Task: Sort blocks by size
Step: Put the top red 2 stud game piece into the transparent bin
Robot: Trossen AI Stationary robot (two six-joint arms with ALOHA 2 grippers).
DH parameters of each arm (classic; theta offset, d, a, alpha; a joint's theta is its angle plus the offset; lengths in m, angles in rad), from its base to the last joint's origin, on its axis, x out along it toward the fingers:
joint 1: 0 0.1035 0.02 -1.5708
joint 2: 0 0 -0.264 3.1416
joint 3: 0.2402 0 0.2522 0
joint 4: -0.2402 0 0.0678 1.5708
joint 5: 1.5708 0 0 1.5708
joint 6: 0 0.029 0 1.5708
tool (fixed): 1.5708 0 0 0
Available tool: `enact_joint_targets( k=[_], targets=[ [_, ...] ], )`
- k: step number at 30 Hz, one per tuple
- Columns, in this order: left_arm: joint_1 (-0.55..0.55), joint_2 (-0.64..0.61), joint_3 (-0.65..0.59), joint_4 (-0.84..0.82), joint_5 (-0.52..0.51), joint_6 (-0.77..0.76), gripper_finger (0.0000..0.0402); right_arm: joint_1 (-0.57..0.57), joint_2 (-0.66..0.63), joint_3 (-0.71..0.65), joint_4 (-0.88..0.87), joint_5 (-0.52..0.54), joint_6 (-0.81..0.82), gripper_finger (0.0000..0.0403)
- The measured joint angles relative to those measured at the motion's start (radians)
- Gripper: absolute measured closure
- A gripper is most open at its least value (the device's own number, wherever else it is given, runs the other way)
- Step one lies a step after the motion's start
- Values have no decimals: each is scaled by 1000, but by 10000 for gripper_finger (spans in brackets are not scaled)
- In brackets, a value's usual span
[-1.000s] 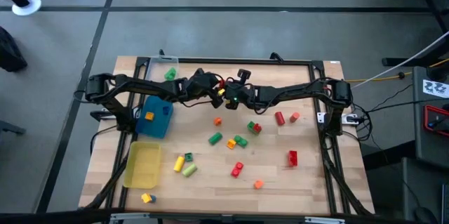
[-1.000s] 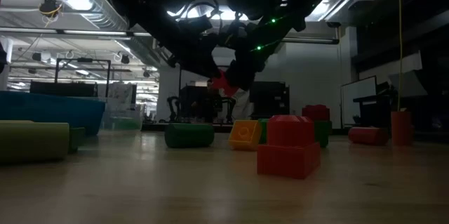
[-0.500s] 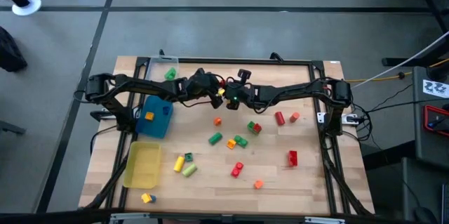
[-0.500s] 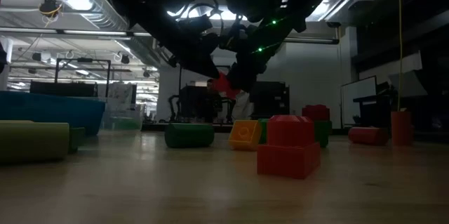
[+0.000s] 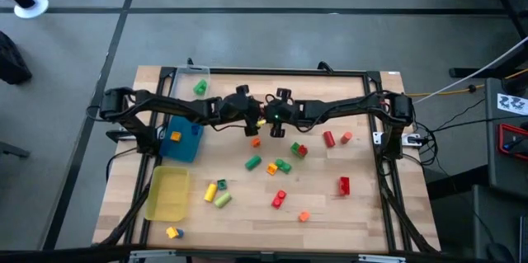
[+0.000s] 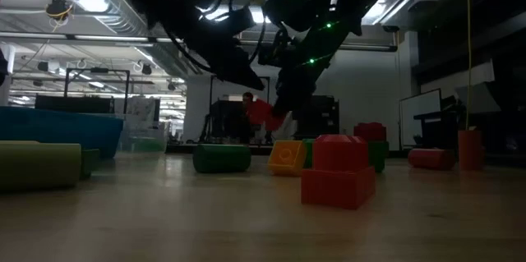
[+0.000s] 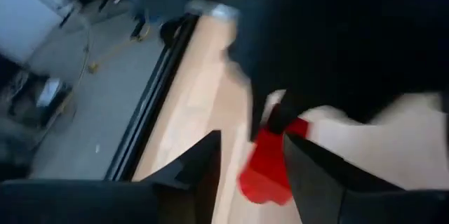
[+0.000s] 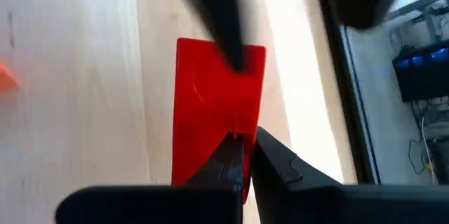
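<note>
A red block (image 8: 210, 90) is held in the air over the middle of the table; it also shows in the low view (image 6: 261, 112) and the left wrist view (image 7: 266, 171). My right gripper (image 8: 245, 140) is shut on it and shows in the high view (image 5: 272, 123). My left gripper (image 7: 251, 140) meets it from the table's left (image 5: 252, 121). It is open, with one finger on either side of the block. Other blocks lie loose on the table, among them a green one (image 5: 253, 162) and a red brick (image 5: 343, 185). My right gripper pinches one end of the red block (image 8: 235, 122) between its two fingers. The fingers slant down from the table's right. The block hangs below them, clear of the table. My left gripper stands around the block's other end (image 8: 224, 48); I cannot tell whether it touches.
A blue tray (image 5: 188, 143) with an orange block stands at the left. A yellow tray (image 5: 168, 194) is near the front left. A clear tray (image 5: 191, 77) with a green block is at the far left. An orange block (image 5: 254, 141) lies just below the grippers.
Both grippers have moved a little toward the table's near edge, my right one also downward, staying together. The red block has come down with my right gripper and stays clear of the table.
</note>
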Motion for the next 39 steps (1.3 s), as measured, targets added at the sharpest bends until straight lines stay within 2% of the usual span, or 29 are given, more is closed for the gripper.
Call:
enact_joint_targets(
  k=[6, 10, 16, 24, 34, 39],
  targets=[
    [-58, 0, 1, -58, 3, 73, 259, -6, 0, 9, -26, -97, 1, 390],
    [-88, 0, 1, -98, 2, 77, 262, -5, -2, 58, -86, -143, 1, 390],
    [-107, -1, 1, -107, 0, 131, 261, -5, -3, 143, -196, -267, 2, 388],
    [-111, -3, 4, -124, 2, 131, 261, -5, -3, 204, -311, -305, 20, 390],
    [-134, -4, 5, -166, -1, 224, 261, -6, -2, 250, -387, -370, 67, 390],
    [-135, 6, 4, -170, 7, 191, 261, -6, -2, 251, -398, -408, 92, 389]
  ],
)
